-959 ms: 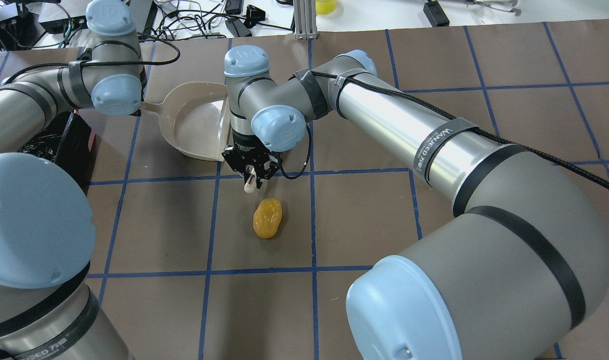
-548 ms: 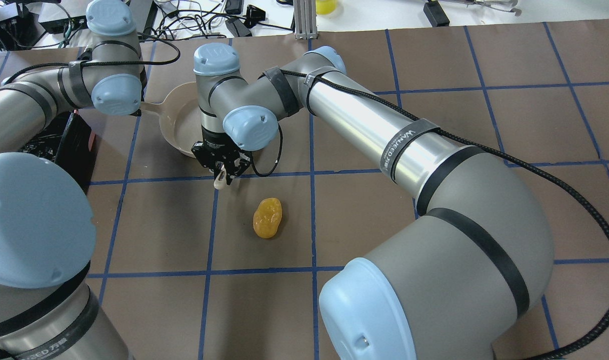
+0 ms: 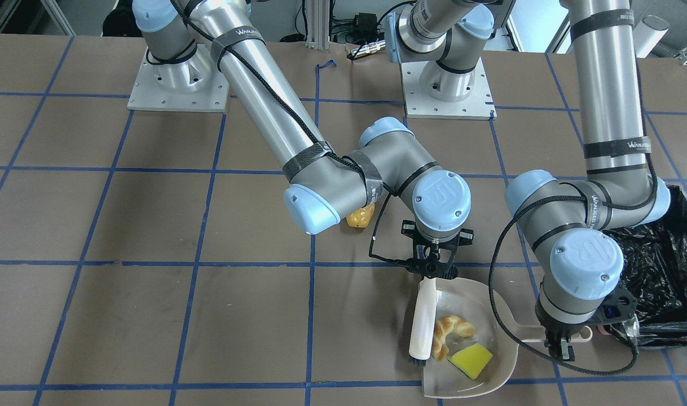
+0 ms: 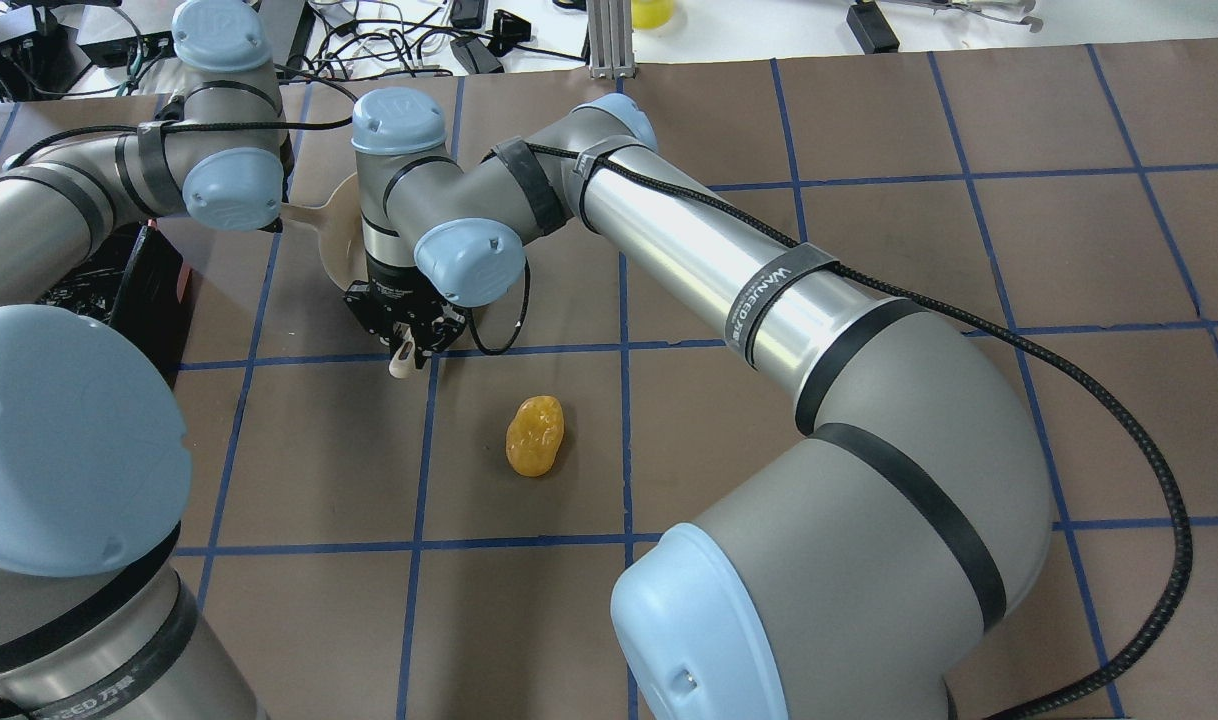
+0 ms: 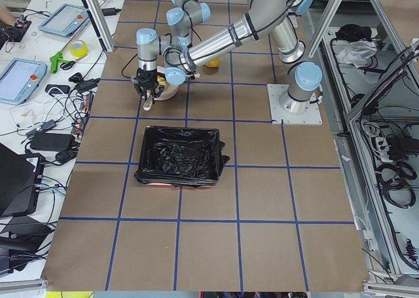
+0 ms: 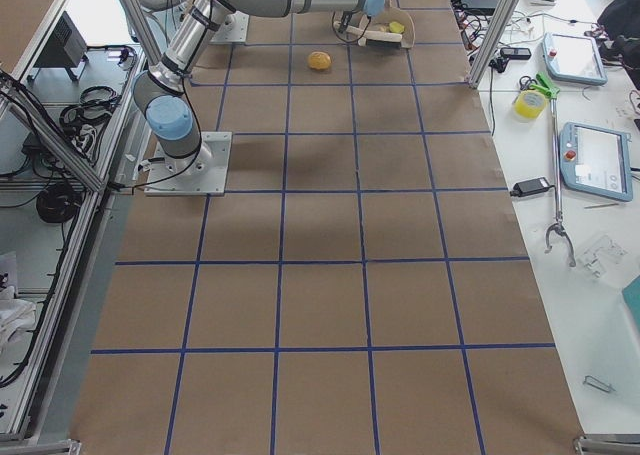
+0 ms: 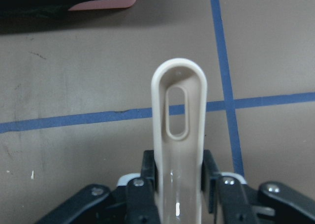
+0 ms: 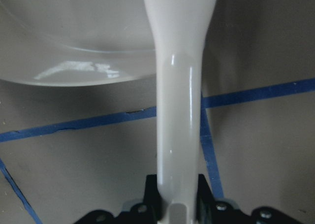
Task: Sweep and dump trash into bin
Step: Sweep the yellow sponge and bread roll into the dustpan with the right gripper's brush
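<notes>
On far side of table, dustpan (image 3: 493, 316) lies flat. Croissant piece (image 3: 449, 334) and sponge wedge (image 3: 470, 361) already inside it. Brush (image 3: 421, 321) lies along pan's edge, touching croissant piece. Right gripper (image 3: 432, 274) clenched on brush handle. Left gripper (image 3: 559, 337) clenched on dustpan handle. Potato lump (image 4: 535, 436) sits alone on table, nearer robot, well apart from dustpan, not yet swept. Bin (image 3: 668, 282) with black bag stands just beside left gripper. Looks like two of three bits done. Left to do: sweep potato lump in, lift dustpan, tip all into bin.
</notes>
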Controlling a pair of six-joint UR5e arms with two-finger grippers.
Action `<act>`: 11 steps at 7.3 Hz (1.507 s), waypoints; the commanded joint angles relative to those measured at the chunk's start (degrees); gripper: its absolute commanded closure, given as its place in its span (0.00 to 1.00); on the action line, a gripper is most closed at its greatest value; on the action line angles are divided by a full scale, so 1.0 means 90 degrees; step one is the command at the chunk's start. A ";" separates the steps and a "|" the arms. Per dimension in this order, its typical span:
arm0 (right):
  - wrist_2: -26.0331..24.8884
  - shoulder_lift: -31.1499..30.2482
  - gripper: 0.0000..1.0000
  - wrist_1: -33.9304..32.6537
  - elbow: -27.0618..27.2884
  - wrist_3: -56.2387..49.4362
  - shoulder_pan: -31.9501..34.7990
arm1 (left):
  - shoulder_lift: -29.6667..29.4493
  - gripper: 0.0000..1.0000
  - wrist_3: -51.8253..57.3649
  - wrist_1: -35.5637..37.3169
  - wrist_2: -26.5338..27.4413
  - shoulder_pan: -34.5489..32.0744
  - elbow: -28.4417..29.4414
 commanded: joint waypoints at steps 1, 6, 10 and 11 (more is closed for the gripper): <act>0.0008 -0.0049 0.99 0.0024 -0.0028 -0.0350 -0.0027 | 0.0000 1.00 0.0007 0.0000 0.0000 0.0000 0.0000; -0.0841 -0.1014 0.99 0.2050 0.0147 -0.1726 -0.0885 | 0.0242 1.00 0.0326 0.0000 -0.0019 0.0000 -0.0107; -0.1486 -0.2029 1.00 0.2173 0.1822 -0.2987 -0.1442 | 0.0945 1.00 0.0261 -0.0078 -0.0058 -0.0010 -0.1236; -0.1477 -0.2303 1.00 0.2153 0.2340 -0.2989 -0.1608 | 0.1179 1.00 0.0251 -0.0088 0.0000 -0.0010 -0.1569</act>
